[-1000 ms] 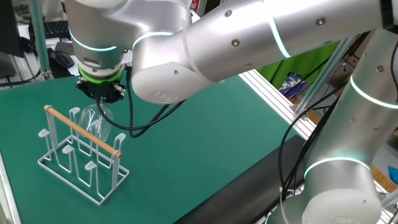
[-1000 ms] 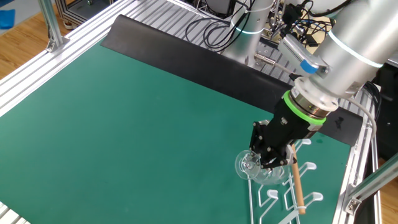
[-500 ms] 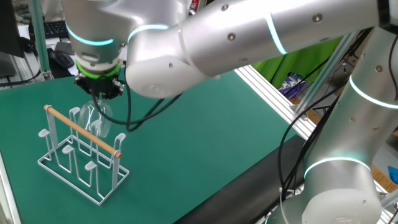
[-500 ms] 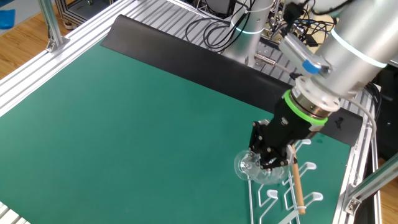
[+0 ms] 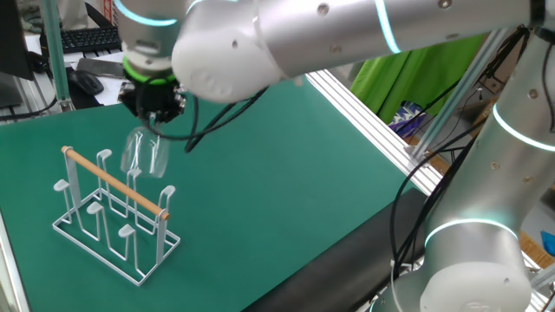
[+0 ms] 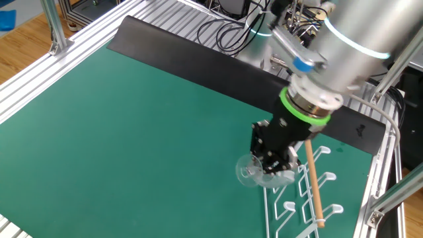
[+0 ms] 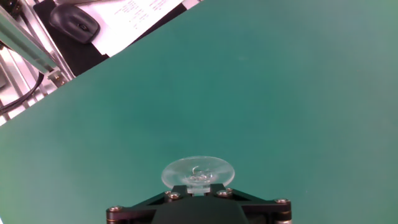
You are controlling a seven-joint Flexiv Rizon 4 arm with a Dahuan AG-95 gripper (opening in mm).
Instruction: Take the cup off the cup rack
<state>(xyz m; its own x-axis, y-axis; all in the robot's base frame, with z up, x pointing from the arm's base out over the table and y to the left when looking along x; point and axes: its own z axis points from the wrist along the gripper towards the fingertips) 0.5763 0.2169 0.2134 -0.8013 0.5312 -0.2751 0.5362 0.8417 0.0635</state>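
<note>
The cup [image 5: 146,154] is a clear stemmed wine glass. It hangs bowl-down from my gripper [image 5: 153,113], which is shut on its stem. It is lifted above and beside the cup rack [image 5: 113,217], a white wire frame with upright pegs and a wooden dowel bar [image 5: 114,182] on top. In the other fixed view the cup [image 6: 254,173] sits just left of the rack [image 6: 307,198], under my gripper [image 6: 272,157]. In the hand view the glass's round foot [image 7: 198,172] shows right in front of my black gripper [image 7: 198,185].
A green mat [image 5: 286,182] covers the table. An aluminium frame rail [image 5: 381,130] runs along the right edge. A keyboard and a mouse [image 5: 85,80] lie beyond the far edge. A black strip [image 6: 198,56] and cables border the mat in the other fixed view.
My gripper has risen and moved away from the rack with the cup in it. The cup has come up off the pegs and now hangs beside the dowel bar.
</note>
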